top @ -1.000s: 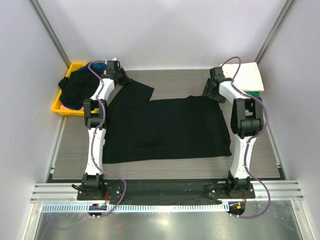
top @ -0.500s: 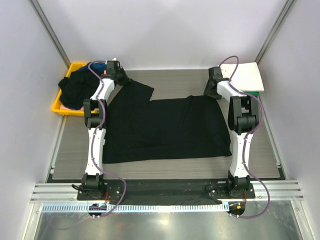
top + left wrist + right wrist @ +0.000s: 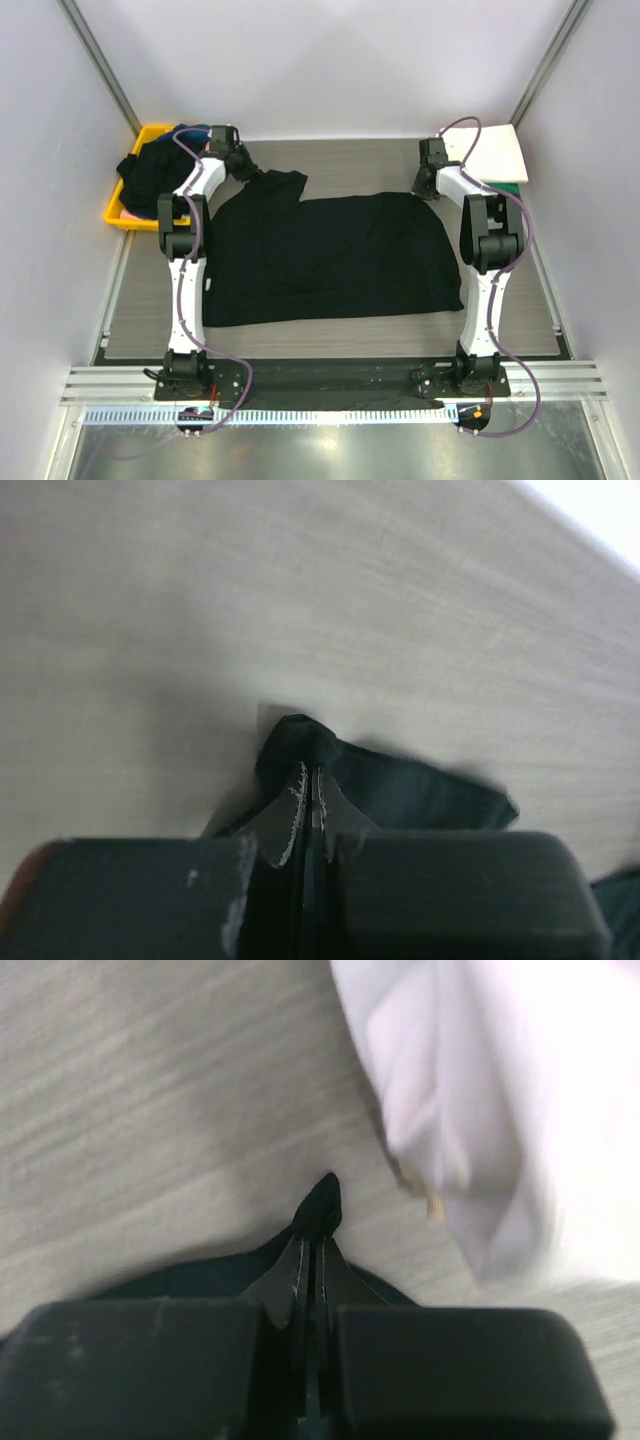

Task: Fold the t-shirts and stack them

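A large black t-shirt (image 3: 330, 255) lies spread across the middle of the table. My left gripper (image 3: 250, 170) is shut on its far left corner, and a pinch of black cloth (image 3: 300, 742) pokes out past the fingertips (image 3: 290, 805). My right gripper (image 3: 425, 188) is shut on the far right corner, with a small black peak of cloth (image 3: 320, 1205) sticking out beyond the jaws. A folded white t-shirt (image 3: 495, 152) lies at the far right, over a green one (image 3: 515, 186); it fills the upper right of the right wrist view as white t-shirt (image 3: 490, 1110).
A yellow tray (image 3: 118, 212) at the far left holds a heap of dark shirts (image 3: 155, 170) with some blue and pink showing. Grey walls close in the table on the left, right and back.
The right gripper has closed on the black shirt's far right corner. The left gripper has lifted its corner and shifted slightly, so the shirt's far left part has bunched inward.
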Robot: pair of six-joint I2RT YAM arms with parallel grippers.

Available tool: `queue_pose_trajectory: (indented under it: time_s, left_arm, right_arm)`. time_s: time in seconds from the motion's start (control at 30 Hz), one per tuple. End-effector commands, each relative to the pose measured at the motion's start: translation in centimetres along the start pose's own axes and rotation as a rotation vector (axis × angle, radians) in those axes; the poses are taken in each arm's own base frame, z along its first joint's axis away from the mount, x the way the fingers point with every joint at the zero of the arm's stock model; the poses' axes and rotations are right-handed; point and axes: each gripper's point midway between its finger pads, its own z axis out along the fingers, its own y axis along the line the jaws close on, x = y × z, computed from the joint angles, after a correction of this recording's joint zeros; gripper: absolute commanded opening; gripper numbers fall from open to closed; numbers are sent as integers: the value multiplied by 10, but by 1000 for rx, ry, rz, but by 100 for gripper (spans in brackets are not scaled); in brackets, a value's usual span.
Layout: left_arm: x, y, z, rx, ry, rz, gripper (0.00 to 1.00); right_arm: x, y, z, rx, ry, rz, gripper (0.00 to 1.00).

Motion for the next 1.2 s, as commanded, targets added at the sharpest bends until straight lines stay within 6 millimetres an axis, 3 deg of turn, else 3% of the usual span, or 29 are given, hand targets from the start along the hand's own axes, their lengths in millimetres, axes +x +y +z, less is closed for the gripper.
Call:
queue_pose_trajectory:
  time_s: [0.0,0.03,0.1,0.13,0.17,0.23,0.27,0.33,0.37,0.4,0.57,0.6,0.63,0.7,0.73,0.93,1.07,1.17]
  left_arm:
    - [-25,-28,-55,15,-40,20,0]
    - [-20,-24,-62,0,-30,15,0]
    - [-31,-40,-93,15,-70,25,0]
    - [-20,-32,-97,-7,-49,20,0]
    - [-30,-44,-120,10,-87,32,0]
    - [-27,-43,-135,2,-94,37,0]
    - [-17,-38,-140,-11,-78,43,0]
    - [-20,-45,-165,0,-108,57,0]
    - [-6,-35,-167,-23,-83,59,0]
    - [-9,-41,-184,-16,-109,66,0]
    - [19,-27,-222,-45,-114,64,0]
    - [36,-15,-224,-69,-89,55,0]
    - [32,-21,-243,-59,-129,66,0]
    - [49,-8,-253,-91,-115,64,0]
    - [50,-10,-271,-88,-145,70,0]
    - [89,2,-308,-89,-136,37,0]
    - [122,26,-344,-161,-145,9,0]
    - [141,34,-360,-176,-128,-17,0]
  right_arm:
    - [-12,12,-39,-71,-14,-6,1]
    - [-19,13,-49,-89,-30,0,1]
    - [-16,16,-58,-117,-23,-7,1]
    - [-15,16,-62,-122,-22,-11,1]
    - [-15,13,-72,-126,-29,-11,1]
    - [-14,12,-81,-135,-34,-17,1]
    - [-7,8,-82,-130,-21,-23,1]
    - [-8,7,-95,-143,-34,-26,1]
    - [-1,3,-96,-140,-23,-30,1]
    - [-5,1,-105,-144,-37,-28,1]
    - [10,-16,-119,-108,-39,-35,1]
    - [12,-18,-121,-104,-40,-36,1]
    - [9,-20,-128,-108,-55,-32,1]
    - [16,-28,-129,-90,-49,-31,1]
    - [15,-29,-133,-89,-58,-29,1]
    - [29,-48,-138,-39,-57,-13,1]
    - [41,-58,-144,-25,-55,-9,1]
    - [51,-66,-146,-8,-50,-11,1]
